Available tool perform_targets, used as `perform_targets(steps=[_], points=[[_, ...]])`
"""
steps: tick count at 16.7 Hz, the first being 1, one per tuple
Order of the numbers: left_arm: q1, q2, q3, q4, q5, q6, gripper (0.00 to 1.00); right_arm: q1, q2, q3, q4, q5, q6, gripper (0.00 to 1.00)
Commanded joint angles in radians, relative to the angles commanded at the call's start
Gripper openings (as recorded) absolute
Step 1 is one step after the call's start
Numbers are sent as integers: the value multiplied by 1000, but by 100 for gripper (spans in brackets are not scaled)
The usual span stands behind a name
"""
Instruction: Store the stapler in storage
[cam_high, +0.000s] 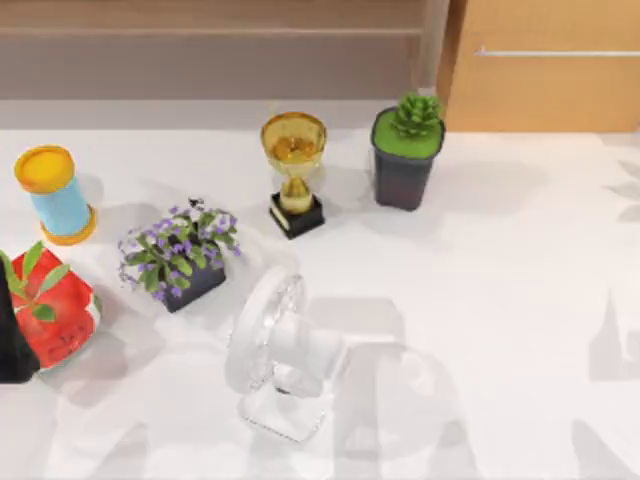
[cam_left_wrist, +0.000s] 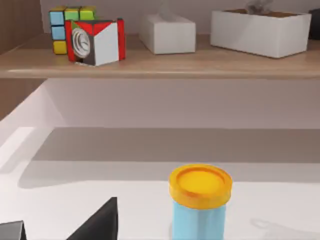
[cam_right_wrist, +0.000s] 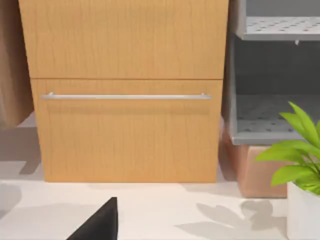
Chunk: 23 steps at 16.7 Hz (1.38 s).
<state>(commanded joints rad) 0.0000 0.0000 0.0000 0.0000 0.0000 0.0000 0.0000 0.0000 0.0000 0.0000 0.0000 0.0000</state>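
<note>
The stapler is out of view. The storage is a light-wood drawer at the table's back right with a thin silver bar handle. In the right wrist view the drawer faces me shut, its handle running across it. My right gripper hovers low over the table in front of it, open, with one black fingertip showing. My left gripper is open and holds nothing, out of the top view.
On the table stand a blue cylinder with a yellow lid, a purple-flowered plant, a gold trophy, a potted succulent, a white fan and a red pot with leaves. A grey-brown shelf unit stands behind.
</note>
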Motion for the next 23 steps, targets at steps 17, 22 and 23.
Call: perform_targets(steps=[17, 22, 23], points=[[0, 0, 0, 0, 0, 0, 100, 105, 974, 420, 540, 73, -707, 100], [0, 0, 0, 0, 0, 0, 100, 142, 1481, 639, 839, 125, -1056, 100], [0, 0, 0, 0, 0, 0, 100, 147, 1578, 679, 896, 136, -1121, 100]])
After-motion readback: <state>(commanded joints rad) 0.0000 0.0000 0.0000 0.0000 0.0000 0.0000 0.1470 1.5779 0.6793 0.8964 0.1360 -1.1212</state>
